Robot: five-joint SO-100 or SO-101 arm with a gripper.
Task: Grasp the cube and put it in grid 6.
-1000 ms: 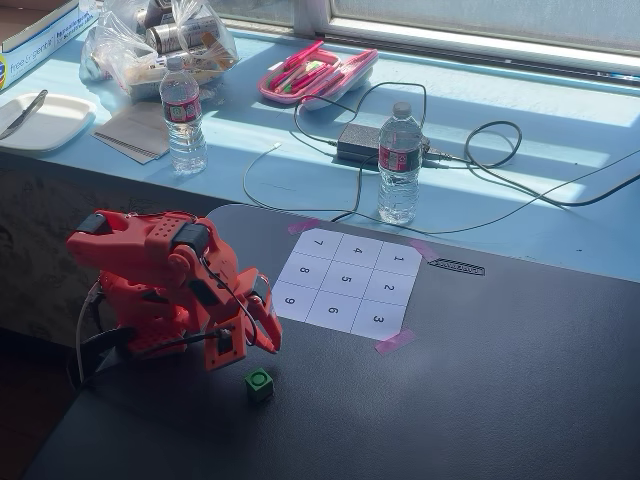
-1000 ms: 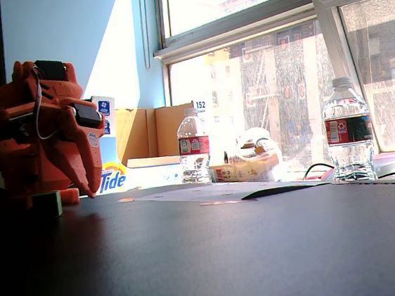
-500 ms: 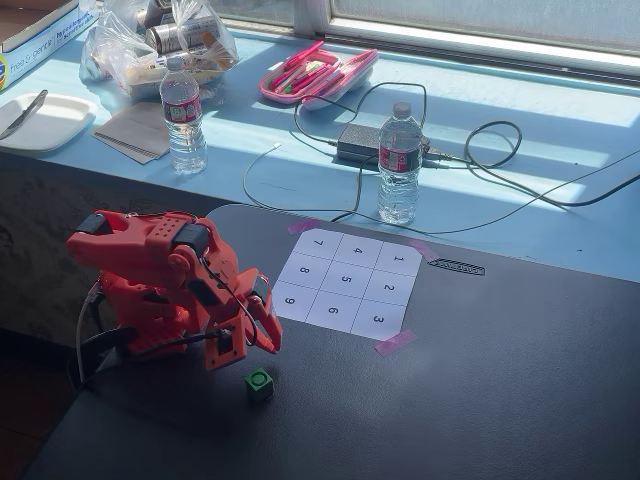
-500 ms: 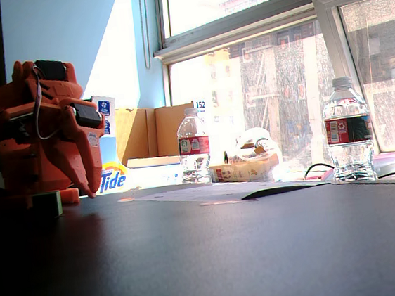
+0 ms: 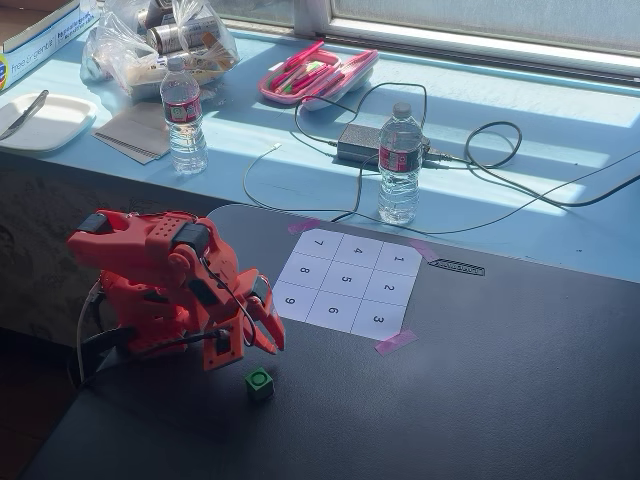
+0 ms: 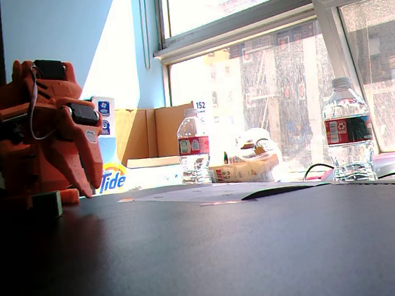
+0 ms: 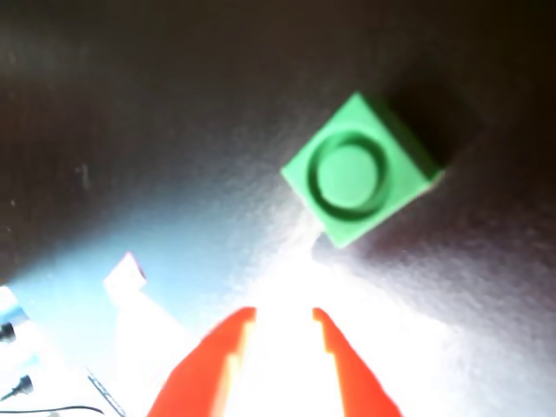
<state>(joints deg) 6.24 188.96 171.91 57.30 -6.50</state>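
Approach step: lower the gripper (image 7: 280, 314) onto the cube (image 7: 358, 170), which sits upper right of centre in the wrist view (turned diamond-wise), and rotate the wrist so each pad meets a flat face. The fingers (image 7: 213, 360) stand slightly apart, holding and touching nothing. Grid 6 (image 5: 333, 310) is vacant.

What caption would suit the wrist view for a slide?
Red fingers slightly apart above the dark table, with the green cube lying just ahead, not yet grasped.
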